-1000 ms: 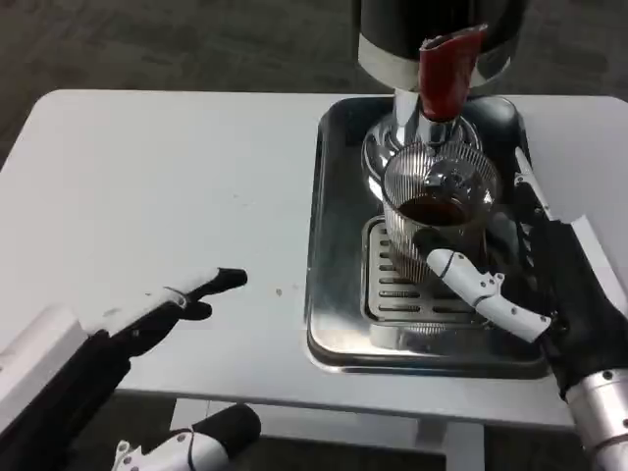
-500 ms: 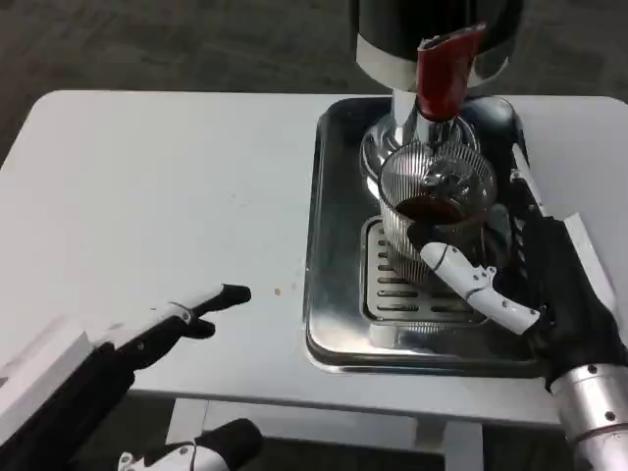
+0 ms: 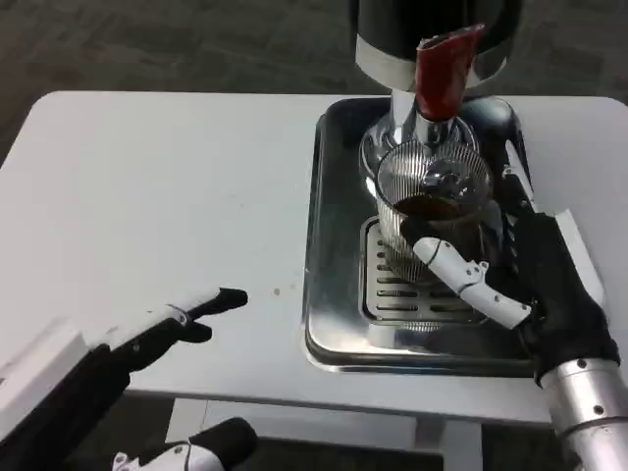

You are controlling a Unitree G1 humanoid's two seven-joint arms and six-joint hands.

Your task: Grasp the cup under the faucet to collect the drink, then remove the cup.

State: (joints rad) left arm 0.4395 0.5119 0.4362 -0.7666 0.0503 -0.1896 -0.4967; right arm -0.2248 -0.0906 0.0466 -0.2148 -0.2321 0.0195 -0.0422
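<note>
Over the last second my right hand (image 3: 525, 280) had crept up and a little left in the head view, carrying the cup (image 3: 435, 211) with it, so the ribbed glass now sat closer under the faucet (image 3: 420, 118) and its red lever (image 3: 442, 71) than it had a moment before. I read that as fine positioning for the fill rather than the start of removal, since the cup was still over the slotted drip grate (image 3: 392, 289) inside the steel tray (image 3: 329, 245). My right hand was clamped on the cup, one white finger across its near face and the black palm against its right side. The cup held a dark drink, its surface showing partway up the glass; I could not tell whether liquid was running at that instant. The tray itself held only the dispenser base and the grate, with no spill I could make out. My left hand (image 3: 191, 316) hovered high over the white table (image 3: 147, 177), well apart from the tray, fingers loosely extended and holding nothing, barely shifted from where it had been. I judged collection was near done and lifting out came next.
</note>
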